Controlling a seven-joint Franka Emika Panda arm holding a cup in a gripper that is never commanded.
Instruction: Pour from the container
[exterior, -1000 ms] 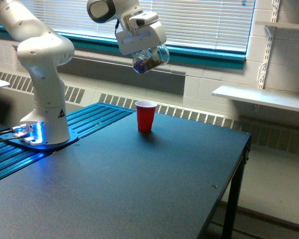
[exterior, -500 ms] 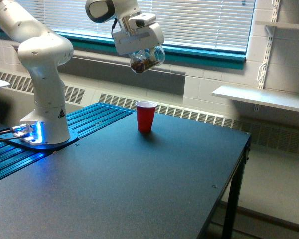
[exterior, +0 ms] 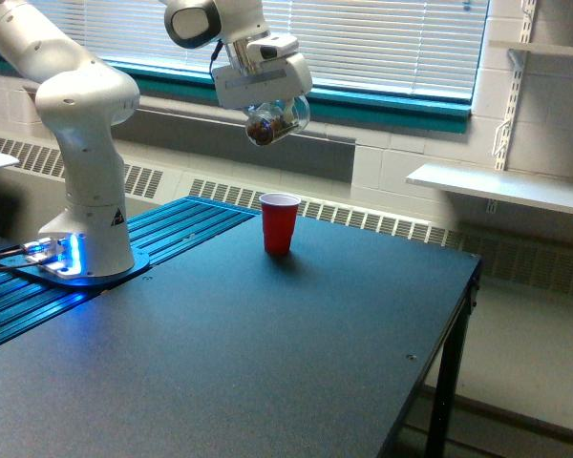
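The gripper (exterior: 275, 107) hangs high over the far edge of the table (exterior: 267, 363), clamped around the container (exterior: 277, 118), which sits tipped well over on its side beneath the white hand. The fingers themselves are mostly hidden behind the gripper body and the clear plastic, so how wide they stand cannot be read beyond their closing on the cup. The container is a transparent, rounded jar-like cup; brown pieces show through it, bunched at its lower end toward seven o'clock. Its mouth is hard to make out against the window sill and wall behind. From the red cup (exterior: 279, 223), which stands upright on the dark table top, the container lies at about twelve o'clock, well above and apart from it. The arm's upper links are cut off by the picture's top edge.
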